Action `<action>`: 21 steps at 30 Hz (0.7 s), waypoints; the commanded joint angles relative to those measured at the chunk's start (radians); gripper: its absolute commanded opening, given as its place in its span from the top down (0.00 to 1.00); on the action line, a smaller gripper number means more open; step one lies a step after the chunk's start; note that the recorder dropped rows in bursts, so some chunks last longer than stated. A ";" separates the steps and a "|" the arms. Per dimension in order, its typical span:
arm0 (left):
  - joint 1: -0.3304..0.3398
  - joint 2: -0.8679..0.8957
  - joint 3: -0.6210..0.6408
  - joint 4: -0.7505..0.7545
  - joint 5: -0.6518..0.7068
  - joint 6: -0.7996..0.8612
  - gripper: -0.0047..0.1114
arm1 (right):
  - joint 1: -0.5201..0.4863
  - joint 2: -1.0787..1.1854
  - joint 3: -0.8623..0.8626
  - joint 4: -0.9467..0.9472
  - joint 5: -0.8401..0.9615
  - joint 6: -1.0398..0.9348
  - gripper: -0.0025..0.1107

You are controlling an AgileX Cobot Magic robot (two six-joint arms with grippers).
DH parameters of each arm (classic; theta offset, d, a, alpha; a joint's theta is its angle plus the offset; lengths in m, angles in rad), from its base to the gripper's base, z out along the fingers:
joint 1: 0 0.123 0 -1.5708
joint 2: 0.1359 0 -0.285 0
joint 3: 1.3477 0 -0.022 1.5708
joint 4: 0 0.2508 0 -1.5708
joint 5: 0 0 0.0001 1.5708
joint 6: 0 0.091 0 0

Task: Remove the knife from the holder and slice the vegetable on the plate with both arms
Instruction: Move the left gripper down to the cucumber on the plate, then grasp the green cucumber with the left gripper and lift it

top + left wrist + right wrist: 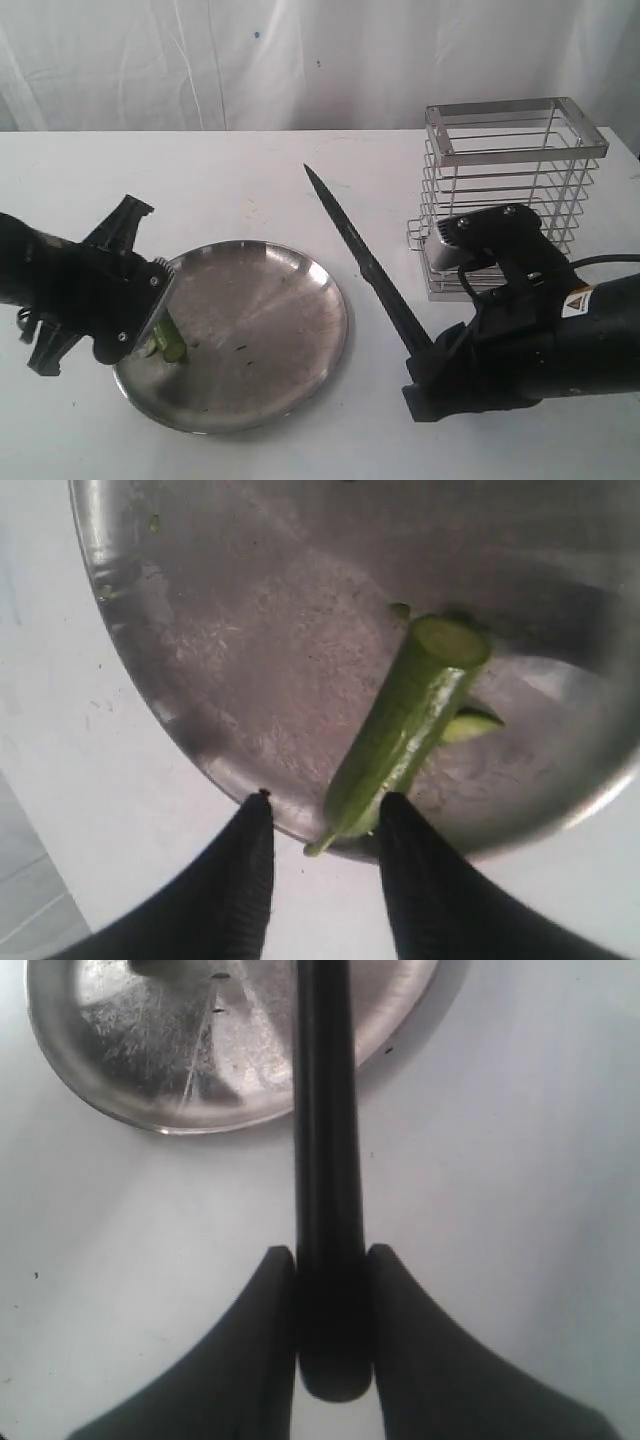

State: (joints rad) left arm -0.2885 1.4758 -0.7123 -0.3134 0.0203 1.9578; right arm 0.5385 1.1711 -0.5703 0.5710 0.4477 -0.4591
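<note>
The green vegetable [168, 340] lies on the left part of the shiny steel plate [260, 330], with its cut end toward the plate's middle and its thin stem end over the rim. My left gripper [327, 798] is open at that rim, its fingers on either side of the vegetable's [405, 730] stem end. A small cut piece [470, 723] lies beside the vegetable. My right gripper [330, 1255] is shut on the black handle of the knife [325, 1160]. The dark blade [360, 250] points up and away, to the right of the plate. The wire holder [510, 190] stands at the back right.
White tabletop [230, 180] runs all round the plate. A white curtain [300, 60] closes the back. The right arm [560, 340] sits in front of the holder. Small green specks lie on the plate [260, 650].
</note>
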 commanded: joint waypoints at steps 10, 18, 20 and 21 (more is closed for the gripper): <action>0.003 0.189 -0.340 -0.056 0.370 -0.208 0.41 | 0.002 0.004 0.086 -0.022 -0.078 0.014 0.98; 0.008 0.193 -0.412 0.349 0.677 -0.283 0.41 | 0.002 0.005 0.083 -0.022 -0.098 0.019 0.98; 0.008 0.203 -0.412 0.371 0.672 -0.248 0.41 | 0.002 0.005 0.083 -0.020 -0.098 0.019 0.98; 0.008 0.213 -0.412 0.371 0.663 -0.231 0.41 | 0.002 0.005 0.083 -0.020 -0.098 0.019 0.98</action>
State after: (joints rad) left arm -0.2827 1.6740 -1.1173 0.0201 0.6503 1.6853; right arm 0.5385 1.1789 -0.4892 0.5493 0.3638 -0.4457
